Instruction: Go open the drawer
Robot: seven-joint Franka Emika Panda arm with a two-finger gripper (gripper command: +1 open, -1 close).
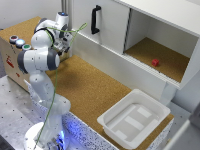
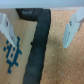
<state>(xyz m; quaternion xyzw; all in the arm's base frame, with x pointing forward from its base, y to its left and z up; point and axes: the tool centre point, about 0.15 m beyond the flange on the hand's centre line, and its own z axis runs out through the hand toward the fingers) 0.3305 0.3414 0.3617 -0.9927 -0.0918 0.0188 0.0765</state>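
Observation:
In the wrist view a black bar handle (image 2: 37, 47) runs across a cork-coloured panel (image 2: 57, 60) that carries a blue printed marker (image 2: 11, 50). My gripper (image 2: 41, 30) is open. Its two pale fingers (image 2: 9, 30) stand on either side of the handle, apart from it. In the exterior view the white arm (image 1: 42, 55) stands at the exterior view's left, and the hand (image 1: 64, 44) is mostly hidden behind the arm's own links. I cannot tell from the exterior view which panel the drawer front is.
A white cabinet has a black door handle (image 1: 95, 19) and an open compartment holding a small red block (image 1: 155, 62). A white tray (image 1: 116, 105) sits on the cork worktop (image 1: 90, 85). Coloured buttons (image 1: 17, 41) sit on a box at the exterior view's left. A green cable (image 1: 56, 85) hangs along the arm.

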